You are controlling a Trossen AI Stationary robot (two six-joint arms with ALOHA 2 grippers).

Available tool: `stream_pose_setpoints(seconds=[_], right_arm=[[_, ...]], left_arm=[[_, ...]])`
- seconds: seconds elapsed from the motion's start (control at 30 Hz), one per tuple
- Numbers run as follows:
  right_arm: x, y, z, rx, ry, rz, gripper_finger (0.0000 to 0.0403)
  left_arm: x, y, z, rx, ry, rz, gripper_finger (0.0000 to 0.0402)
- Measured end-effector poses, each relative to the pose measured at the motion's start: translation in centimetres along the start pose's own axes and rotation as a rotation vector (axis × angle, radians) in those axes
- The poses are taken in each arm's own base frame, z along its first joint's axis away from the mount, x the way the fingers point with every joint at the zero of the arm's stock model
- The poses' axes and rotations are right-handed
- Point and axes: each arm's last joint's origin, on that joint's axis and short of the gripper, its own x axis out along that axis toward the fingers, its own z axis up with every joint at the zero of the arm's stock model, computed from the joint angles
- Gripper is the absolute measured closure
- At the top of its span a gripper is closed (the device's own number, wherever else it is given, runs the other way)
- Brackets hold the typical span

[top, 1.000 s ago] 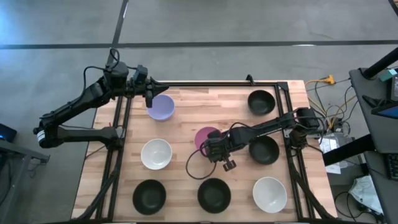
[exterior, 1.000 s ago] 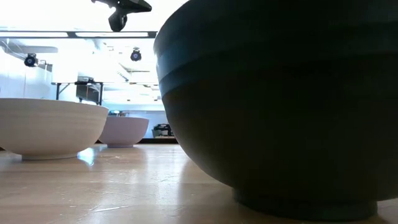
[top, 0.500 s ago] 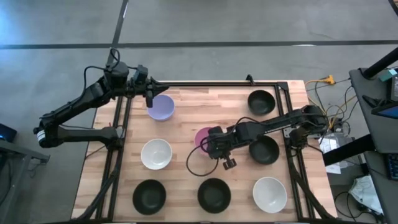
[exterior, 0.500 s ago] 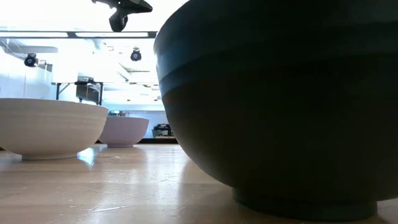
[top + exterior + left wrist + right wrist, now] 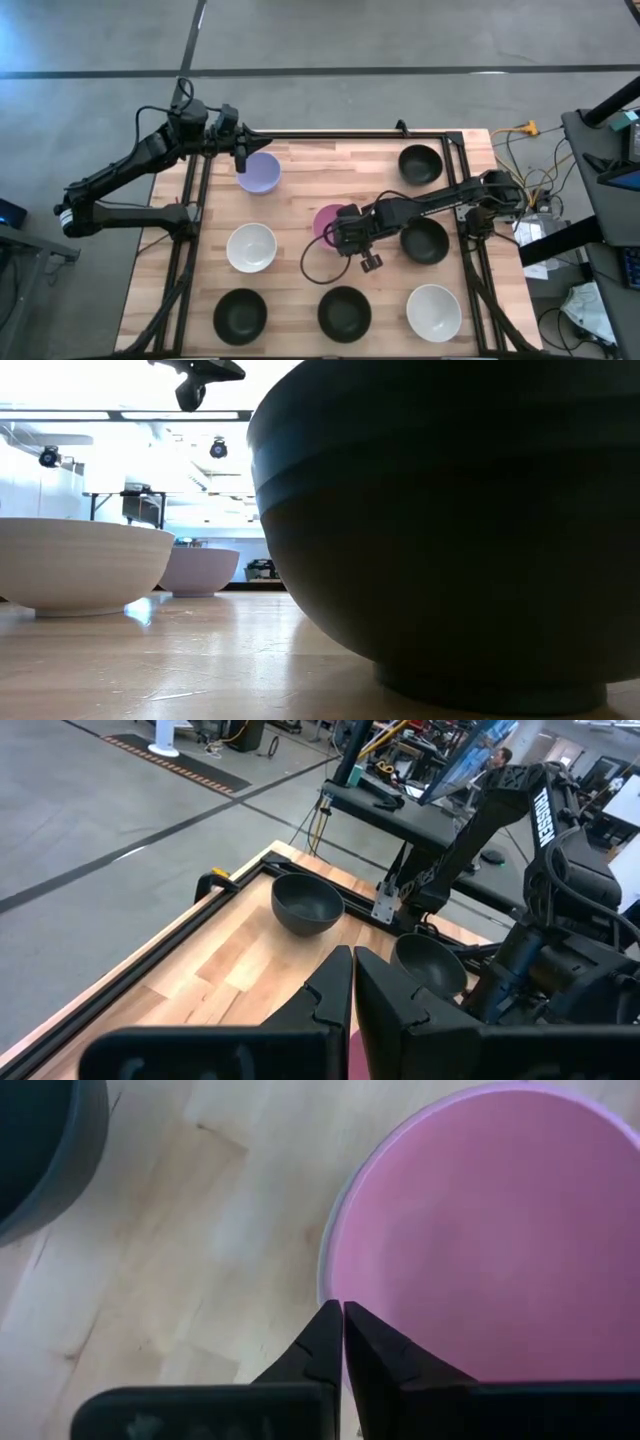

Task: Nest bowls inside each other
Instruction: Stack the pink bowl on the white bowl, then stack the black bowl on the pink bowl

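My right gripper stands over the pink bowl in the middle of the table, its fingers shut just above that bowl's rim. My left gripper is at the far left corner, high above the table, with its fingers shut. The lavender bowl rests on its base. Two white bowls and several black bowls stand apart on the wood. My left gripper: its shut fingers do not touch the lavender bowl; they are well above its rim. My right gripper comes from above, pointing down, and is shut on nothing, just above the pink bowl's rim. One finger is outside over the wood, the other over the pink inside. The bowl stays upright.
Black rails frame the wooden table. A black cable loops in the air by the right gripper. Bare wood lies between the lavender bowl and the far right black bowl. A black bowl fills the low view.
My right arm has shifted a little, its gripper rising slightly over the pink bowl. The pink bowl has kept its place.
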Motion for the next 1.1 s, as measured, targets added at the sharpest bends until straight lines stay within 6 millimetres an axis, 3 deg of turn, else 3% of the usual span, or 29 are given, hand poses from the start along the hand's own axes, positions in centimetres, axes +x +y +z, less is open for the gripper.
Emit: stream_pose_setpoints(seconds=[0.23, 0.37, 0.5, 0.67, 0.77, 0.87, 0.97, 1.1], right_arm=[[-0.5, -0.5, -0.3, 0.007, 0.016, -0.006, 0.0394], [-3.0, -1.8, -1.0, 0.035, 0.07, -0.074, 0.0394], [-6.3, -4.3, -3.0, 0.16, 0.087, -0.217, 0.0394], [-9.5, -7.3, -8.7, 0.494, 0.048, -0.304, 0.0394], [-10.1, -7.9, -13.6, 0.744, 0.033, -0.353, 0.0394], [-10.3, -7.8, -17.8, 1.008, -0.102, -0.398, 0.0393], [-10.3, -7.5, -20.7, 1.21, -0.245, -0.35, 0.0377], [-9.9, -7.4, -23.0, 1.291, -0.226, -0.332, 0.0327]], left_arm=[[0.0, 0.0, 0.0, 0.001, 0.0, 0.0, 0.0402], [0.0, 0.0, 0.0, 0.001, 0.0, 0.0, 0.0402], [0.0, 0.0, 0.0, 0.001, 0.0, 0.0, 0.0402], [0.3, 0.2, -0.4, -0.003, 0.014, 0.003, 0.0402], [0.7, 0.4, -0.8, -0.012, 0.035, 0.008, 0.0402], [1.1, 0.7, -1.2, -0.02, 0.049, 0.013, 0.0402], [1.5, 0.9, -1.5, -0.038, 0.06, 0.019, 0.0402], [2.0, 1.0, -1.4, -0.126, 0.047, 0.02, 0.0402]])
